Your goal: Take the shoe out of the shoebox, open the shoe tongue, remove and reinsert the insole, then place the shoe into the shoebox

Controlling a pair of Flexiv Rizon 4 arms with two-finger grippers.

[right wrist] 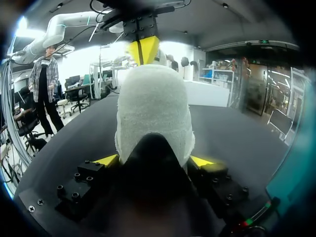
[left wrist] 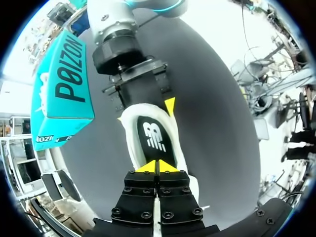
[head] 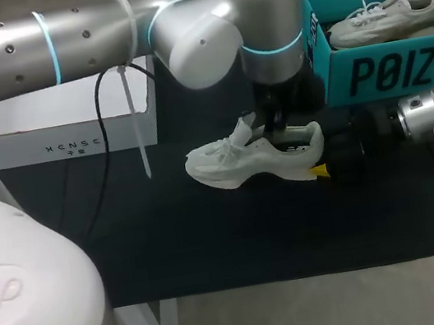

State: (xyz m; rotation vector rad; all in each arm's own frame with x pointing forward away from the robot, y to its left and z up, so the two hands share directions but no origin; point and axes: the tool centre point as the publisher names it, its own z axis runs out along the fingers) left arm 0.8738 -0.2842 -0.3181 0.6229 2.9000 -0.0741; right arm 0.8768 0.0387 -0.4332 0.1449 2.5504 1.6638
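Shoe [head: 254, 160]: centre of table [head: 214, 246], shoebox [head: 401, 69] at its 2 o'clock | right gripper [right wrist: 154, 160]: from 3 o'clock, clamping heel to steady it | left gripper [left wrist: 158, 166]: tips together over insole [left wrist: 154, 138], possibly pinching its edge for removal, unclear.
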